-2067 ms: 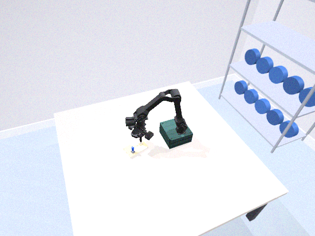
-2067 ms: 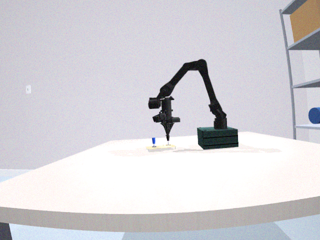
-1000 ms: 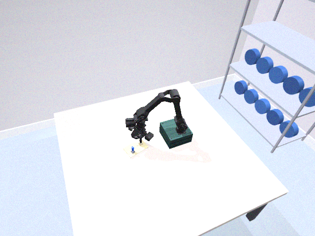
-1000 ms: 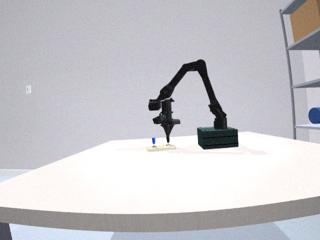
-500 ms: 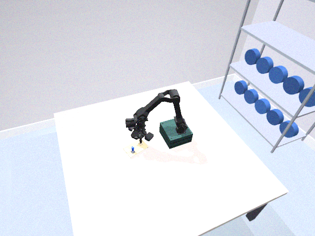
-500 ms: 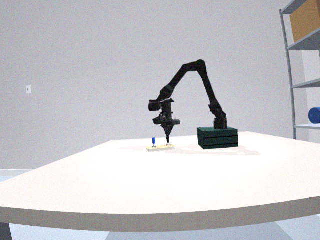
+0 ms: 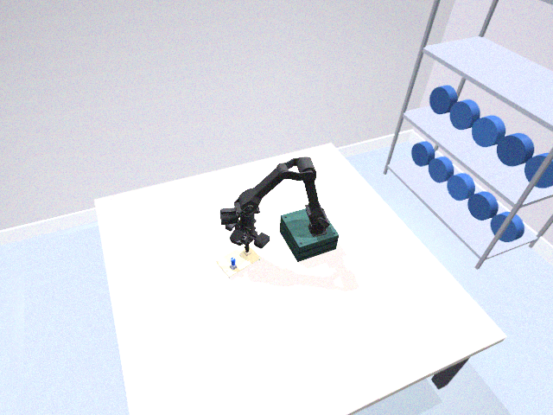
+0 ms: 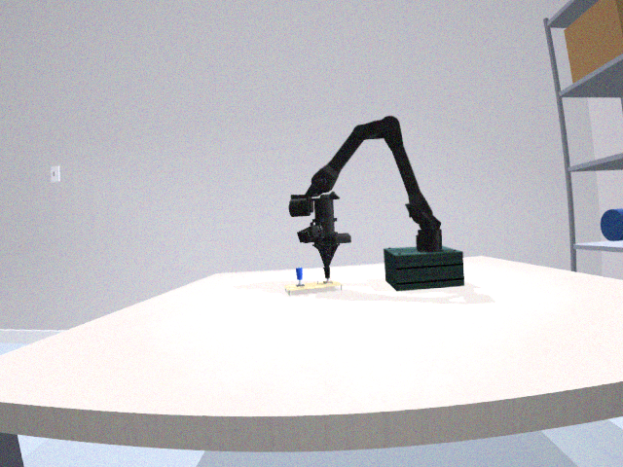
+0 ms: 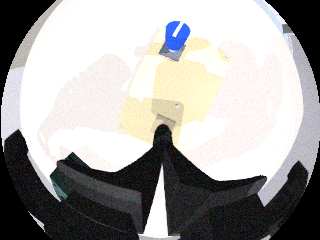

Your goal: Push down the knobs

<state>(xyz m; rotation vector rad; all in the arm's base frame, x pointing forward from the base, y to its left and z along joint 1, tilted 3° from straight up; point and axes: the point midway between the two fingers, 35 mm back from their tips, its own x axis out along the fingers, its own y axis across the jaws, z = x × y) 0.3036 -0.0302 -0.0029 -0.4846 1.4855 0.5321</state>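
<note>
The pale yellow board (image 7: 243, 263) (image 8: 314, 287) (image 9: 187, 85) stands on short legs. A blue knob (image 7: 232, 260) (image 8: 299, 273) (image 9: 177, 34) with a white line stands upright at its far-left end, raised on the shaft with a gap above its grey potentiometer (image 9: 176, 56). My gripper (image 7: 247, 251) (image 8: 327, 278) (image 9: 162, 132) is shut and points straight down over the board's other end. Its tips are at or just above the second potentiometer (image 8: 327, 281) (image 9: 166, 119). The fingertips hide most of that spot; I cannot make out the second knob or whether the tips touch it.
The arm's dark green base box (image 7: 308, 234) (image 8: 423, 269) stands to the right of the board. The arm arches from it over to the board. A grey shelf rack (image 7: 482, 80) with blue cylinders stands beyond the table. The arm's shadow falls across the board and table.
</note>
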